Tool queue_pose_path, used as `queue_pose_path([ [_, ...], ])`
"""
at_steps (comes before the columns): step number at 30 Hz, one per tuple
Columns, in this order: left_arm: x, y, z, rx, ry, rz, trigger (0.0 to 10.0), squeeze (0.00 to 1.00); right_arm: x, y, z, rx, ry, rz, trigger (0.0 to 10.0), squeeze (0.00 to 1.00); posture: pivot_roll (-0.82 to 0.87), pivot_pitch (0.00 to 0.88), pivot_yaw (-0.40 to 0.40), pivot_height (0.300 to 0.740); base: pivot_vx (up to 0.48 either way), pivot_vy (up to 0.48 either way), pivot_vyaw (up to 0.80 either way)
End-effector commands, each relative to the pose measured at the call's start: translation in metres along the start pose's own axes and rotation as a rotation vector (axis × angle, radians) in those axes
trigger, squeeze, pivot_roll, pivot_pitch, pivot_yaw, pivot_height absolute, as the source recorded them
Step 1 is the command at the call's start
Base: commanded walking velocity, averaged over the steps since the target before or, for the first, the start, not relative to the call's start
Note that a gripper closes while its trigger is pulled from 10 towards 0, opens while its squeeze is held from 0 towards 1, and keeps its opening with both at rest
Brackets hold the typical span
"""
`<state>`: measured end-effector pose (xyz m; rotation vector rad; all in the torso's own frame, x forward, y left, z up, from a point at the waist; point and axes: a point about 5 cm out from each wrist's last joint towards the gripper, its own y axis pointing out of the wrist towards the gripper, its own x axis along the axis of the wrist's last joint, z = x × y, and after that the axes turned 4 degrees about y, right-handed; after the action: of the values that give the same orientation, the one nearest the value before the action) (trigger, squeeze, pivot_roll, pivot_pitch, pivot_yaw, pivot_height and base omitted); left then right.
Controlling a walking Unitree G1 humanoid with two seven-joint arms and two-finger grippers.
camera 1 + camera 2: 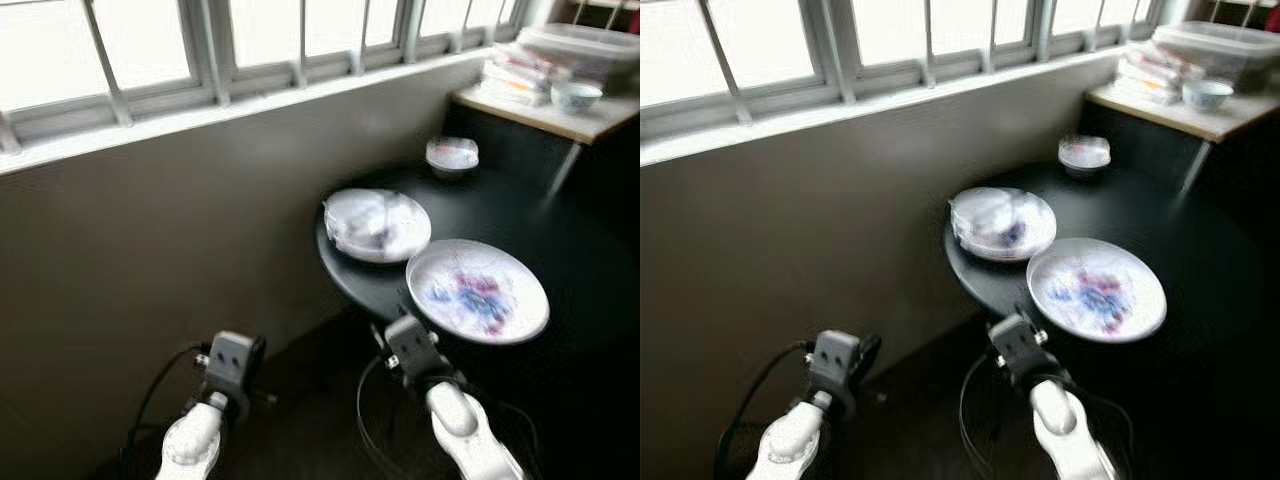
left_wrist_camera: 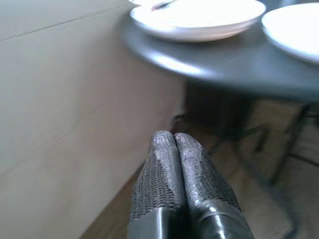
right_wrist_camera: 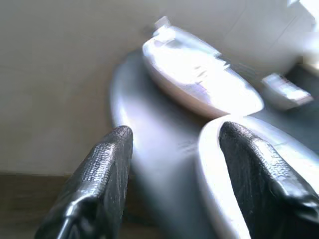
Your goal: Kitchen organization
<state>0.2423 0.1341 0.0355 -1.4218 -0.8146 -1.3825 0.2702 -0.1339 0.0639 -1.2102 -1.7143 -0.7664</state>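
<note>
Counter (image 1: pixel 560 240), round and black, stands before you under the window wall, with a paler worktop (image 1: pixel 560 115) beyond it carrying a lidded tub (image 1: pixel 580 45) and a small bowl (image 1: pixel 576 96). Near plate (image 1: pixel 478 290), white with a blurred blue-and-pink pattern, lies at the counter's front edge. Plate with other tableware on it sits just beside it, toward the wall. Small dish (image 1: pixel 452 154), possibly a stack, rests farther back. Right gripper (image 3: pixel 174 149) is level with the near plate's rim, jaws spread. Left gripper (image 2: pixel 174 144) is low beside the counter, jaws pressed together.

Glossy glazed plate (image 1: pixel 478 290) (painted), smooth dark matt table (image 1: pixel 560 250).
</note>
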Motion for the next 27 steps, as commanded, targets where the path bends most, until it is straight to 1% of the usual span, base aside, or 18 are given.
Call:
queue_pose_path([
  [1, -0.001, -0.002, 0.006, 0.012, 0.01, 0.003, 10.0, 0.0, 0.015, 0.001, 0.005, 0.008, -0.039, -0.099, 10.0, 0.0, -0.08, 0.0, 0.028, 0.74, 0.0, 0.0, -0.8],
  [2, -0.001, -0.002, 0.006, 0.012, 0.01, 0.004, 10.0, 0.0, 0.018, 0.0, 0.0, -0.054, -0.131, -0.126, 10.0, 0.0, -0.08, 0.0, 0.027, 0.74, 0.0, 0.0, -0.8],
  [3, -0.001, -0.002, 0.006, 0.011, 0.009, 0.004, 10.0, 0.0, 0.019, 0.0, -0.006, -0.12, -0.169, -0.131, 10.0, 0.0, -0.08, 0.0, 0.025, 0.74, 0.0, 0.0, -0.8],
  [4, -0.001, -0.002, 0.006, 0.011, 0.009, 0.004, 10.0, 0.0, 0.019, 0.0, -0.006, -0.12, -0.169, -0.131, 10.0, 0.0, -0.08, 0.0, 0.025, 0.74, 0.0, 0.0, -0.8],
  [5, -0.001, -0.001, 0.006, 0.011, 0.009, 0.005, 10.0, 0.0, 0.016, 0.002, -0.012, -0.175, -0.181, -0.1, 10.0, 0.0, -0.08, 0.0, 0.023, 0.74, 0.0, 0.0, -0.8],
  [6, -0.001, -0.001, 0.006, 0.011, 0.009, 0.005, 10.0, 0.0, 0.016, 0.002, -0.014, -0.186, -0.184, -0.092, 10.0, 0.0, -0.08, 0.0, 0.023, 0.74, 0.0, 0.0, -0.8],
  [9, -0.001, -0.001, 0.006, 0.012, 0.008, 0.006, 10.0, 0.0, 0.011, 0.003, -0.017, -0.193, -0.142, -0.066, 10.0, 0.0, -0.07, 0.0, 0.022, 0.74, 0.0, 0.0, -0.8],
  [13, -0.002, -0.001, 0.007, 0.013, 0.007, 0.007, 10.0, 0.0, 0.011, 0.004, -0.013, -0.169, -0.138, -0.071, 10.0, 0.0, -0.07, 0.0, 0.023, 0.74, 0.0, 0.0, -0.8],
  [14, -0.002, 0.0, 0.007, 0.012, 0.005, 0.008, 10.0, 0.0, 0.011, 0.004, -0.012, -0.152, -0.103, -0.08, 10.0, 0.0, -0.08, 0.0, 0.024, 0.74, 0.0, 0.0, -0.8],
  [15, -0.002, 0.0, 0.007, 0.012, 0.005, 0.008, 10.0, 0.0, 0.011, 0.004, -0.012, -0.152, -0.103, -0.08, 10.0, 0.0, -0.08, 0.0, 0.024, 0.74, 0.0, 0.0, -0.8],
  [18, -0.002, 0.0, 0.007, 0.011, 0.003, 0.01, 10.0, 0.0, 0.01, 0.003, -0.012, -0.182, -0.112, -0.07, 10.0, 0.0, -0.08, 0.0, 0.025, 0.74, 0.0, 0.0, 0.0],
  [23, -0.003, 0.0, 0.007, 0.009, -0.001, 0.012, 10.0, 0.0, 0.008, 0.005, -0.015, -0.211, -0.094, -0.063, 10.0, 0.0, -0.07, 0.0, 0.027, 0.74, 0.0, 0.0, 0.0],
  [26, -0.003, 0.001, 0.007, 0.009, -0.001, 0.012, 10.0, 0.0, 0.007, 0.006, -0.022, -0.247, -0.047, -0.048, 10.0, 0.0, -0.07, 0.0, 0.028, 0.74, 0.0, 0.0, 0.0],
  [27, -0.002, 0.001, 0.007, 0.009, -0.002, 0.011, 10.0, 0.0, 0.006, 0.006, -0.026, -0.272, -0.011, -0.037, 10.0, 0.0, -0.07, 0.0, 0.028, 0.74, 0.0, 0.0, 0.0],
])
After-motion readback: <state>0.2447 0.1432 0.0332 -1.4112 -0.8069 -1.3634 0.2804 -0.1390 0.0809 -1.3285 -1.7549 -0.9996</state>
